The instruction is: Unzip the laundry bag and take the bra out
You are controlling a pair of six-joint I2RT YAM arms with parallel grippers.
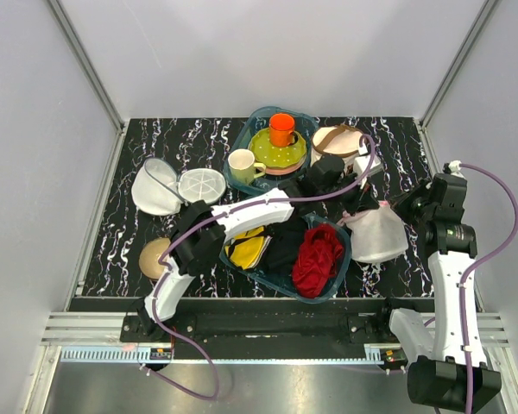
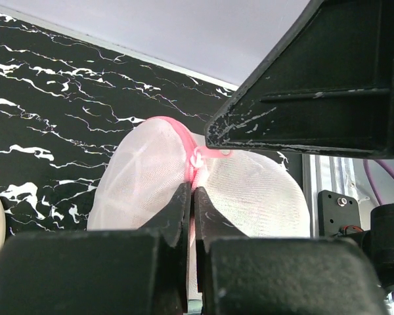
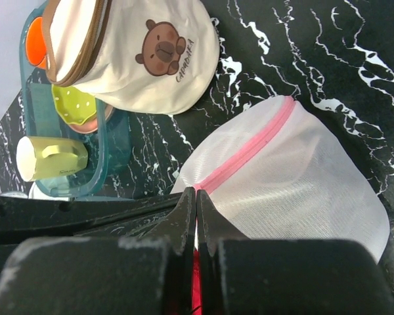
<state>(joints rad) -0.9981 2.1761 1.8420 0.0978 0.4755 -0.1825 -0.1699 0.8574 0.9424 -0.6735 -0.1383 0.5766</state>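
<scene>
The laundry bag point(image 1: 382, 237) is a white mesh pouch with pink zip trim point(image 3: 249, 151), held up above the black marbled table right of the front tray. My left gripper point(image 1: 360, 211) reaches across to the bag's upper left edge. In the left wrist view its jaws point(image 2: 194, 187) are shut on the pink trim at the top of the bag point(image 2: 262, 190). My right gripper point(image 1: 390, 207) comes in from the right, and its jaws point(image 3: 196, 192) are pinched shut on the end of the pink zip line of the bag point(image 3: 302, 184). The bra is hidden.
A teal tray point(image 1: 341, 276) beside the bag holds a red cloth point(image 1: 318, 259) and dark and yellow items. Behind it, another teal tray point(image 1: 242, 138) carries a mug, an orange cup and green plates. A cream bear-print basket point(image 3: 144, 52) stands nearby. A white mesh pouch point(image 1: 154, 188) and a tan dome point(image 1: 154, 257) lie left.
</scene>
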